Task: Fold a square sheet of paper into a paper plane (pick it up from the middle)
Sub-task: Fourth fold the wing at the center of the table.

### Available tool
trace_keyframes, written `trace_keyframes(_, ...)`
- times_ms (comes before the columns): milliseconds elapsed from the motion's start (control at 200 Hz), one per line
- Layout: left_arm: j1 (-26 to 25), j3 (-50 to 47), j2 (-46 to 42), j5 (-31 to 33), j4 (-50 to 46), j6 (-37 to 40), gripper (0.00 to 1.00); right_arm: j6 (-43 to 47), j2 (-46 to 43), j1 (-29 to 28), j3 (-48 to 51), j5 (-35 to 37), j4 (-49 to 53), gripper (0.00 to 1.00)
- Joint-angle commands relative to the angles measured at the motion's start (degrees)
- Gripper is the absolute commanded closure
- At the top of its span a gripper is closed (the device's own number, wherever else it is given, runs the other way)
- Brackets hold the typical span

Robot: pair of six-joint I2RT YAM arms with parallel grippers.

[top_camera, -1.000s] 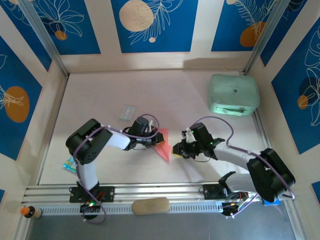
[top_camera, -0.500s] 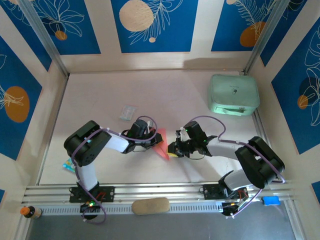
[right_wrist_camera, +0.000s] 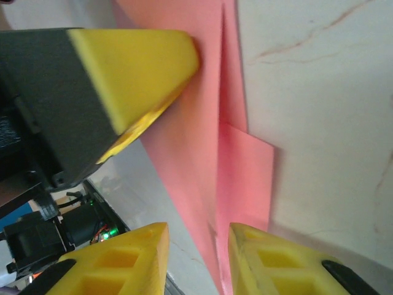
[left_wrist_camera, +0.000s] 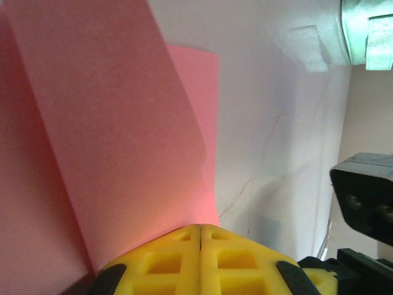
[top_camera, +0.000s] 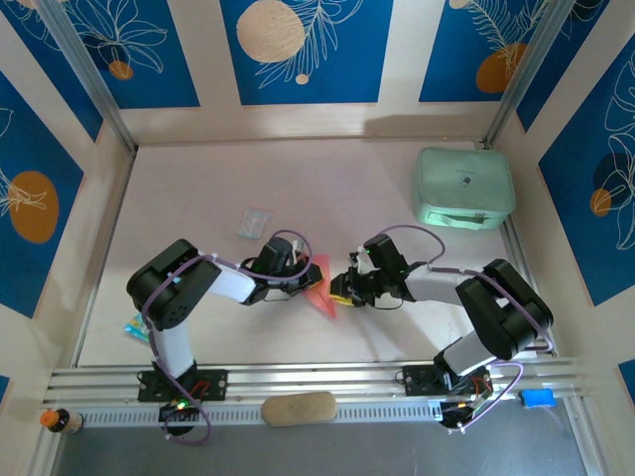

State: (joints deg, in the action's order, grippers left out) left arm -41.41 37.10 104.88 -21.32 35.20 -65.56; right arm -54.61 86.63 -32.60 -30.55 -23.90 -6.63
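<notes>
Paper sheet point(top_camera: 321, 293), salmon-pink and folded to a narrow pointed shape, lies about mid-counter point(top_camera: 347, 198), closer to the near edge than the far one. Its long axis runs far to near, with the point toward the near edge. The paper sheet sits directly between the arms. The left tool point(left_wrist_camera: 201, 239), jaws pressed together, presses on its left flank. The right tool point(right_wrist_camera: 195, 261) faces it from the right-edge side with jaws parted, a folded edge standing in the gap unsqueezed. Both are at the sheet, but the right one looks freer, so the next crease likely depends on it working along that axis.
</notes>
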Motion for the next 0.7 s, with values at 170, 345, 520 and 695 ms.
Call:
trace_keyframes(170, -0.34, -1.89, 0.94, 2.27, -4.69, 0.26, 0.98, -0.46, 3.68, -0.63, -0.96, -4.03, -5.66, 0.73)
trace_keyframes(345, -0.34, -1.80, 0.85, 2.27, -4.61, 0.22, 0.98, -1.68, 6.06, -1.14, -0.76, -5.59, -9.42, 0.77)
trace_keyframes(520, -0.34, -1.88, 0.63, 2.47, -4.70, 0.18, 0.98, -1.79, 6.69, -1.15, -0.19, -6.49, -10.85, 0.83)
trace_keyframes(695, -0.33, -1.78, 0.68, 2.36, -4.63, 0.12, 0.98, -2.31, 8.50, -1.12, 0.21, -7.18, -12.53, 0.84)
